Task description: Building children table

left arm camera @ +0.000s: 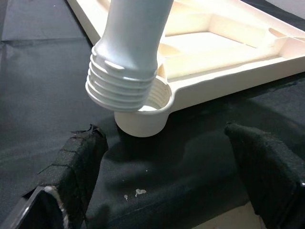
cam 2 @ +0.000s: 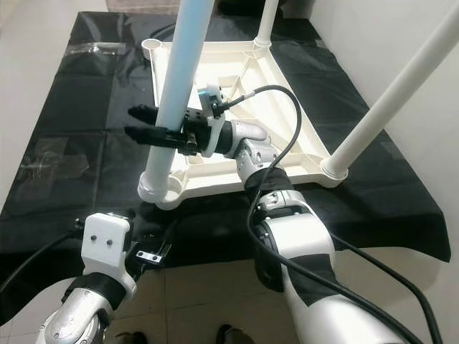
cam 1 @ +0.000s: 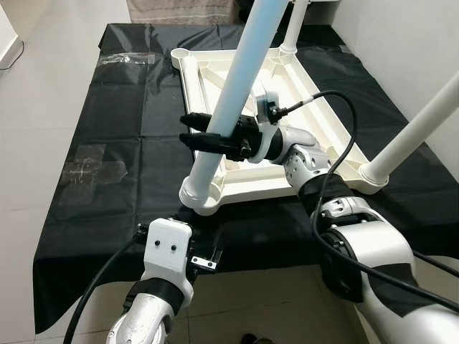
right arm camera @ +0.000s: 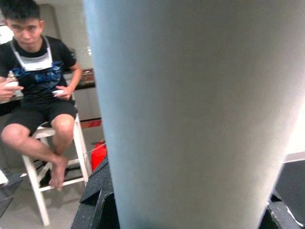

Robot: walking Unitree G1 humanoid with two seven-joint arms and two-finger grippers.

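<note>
Cream-white plastic tabletop point(cam 1: 315, 107) lies upside-down on the black cloth sheet point(cam 1: 129, 143) over a work table. Progress: two white tubular legs already stand in corner sockets, one at far corner point(cam 1: 292, 25), one at right corner point(cam 1: 419, 129). Far-left socket point(cam 1: 181, 54) looks empty. Third leg, pale blue-white plastic tube point(cam 1: 240, 79), is in my right gripper point(cam 1: 195, 132), fingers clamped on either side of it approx mid-lower shaft. Left wrist view: the leg's ribbed threaded end point(left arm camera: 124, 83) sits tilted at the rim of the near corner socket point(left arm camera: 143, 114), threads all exposed, so not seated, not screwed in yet. My left gripper point(left arm camera: 167, 176) hovers low just before that socket, black padded fingers spread wide, holding nothing. Right wrist view also catches a person seated on a white stool point(right arm camera: 52, 157) in background. Est. status: 2 of 4 legs done, 3rd at alignment stage; remaining = straighten, thread in, then 4th leg, then flip table.
</note>
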